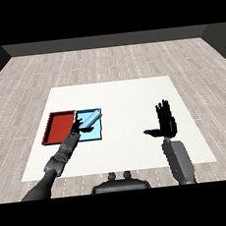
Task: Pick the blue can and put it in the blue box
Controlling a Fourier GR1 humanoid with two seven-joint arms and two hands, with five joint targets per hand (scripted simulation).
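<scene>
The blue can [92, 119] lies tipped on its side across the light blue tray [97, 133], its far end pointing to the upper right. My left hand [77, 125] reaches over the tray's left edge and sits at the can's near end, fingers spread rather than curled round it. My right hand [166, 120] is held up above the table's right half, open, fingers straight and thumb out to the left, holding nothing.
A red tray [58, 126] lies directly left of the blue tray, touching it, under my left forearm. The white table [123, 99] extends around both trays, with grey plank floor beyond.
</scene>
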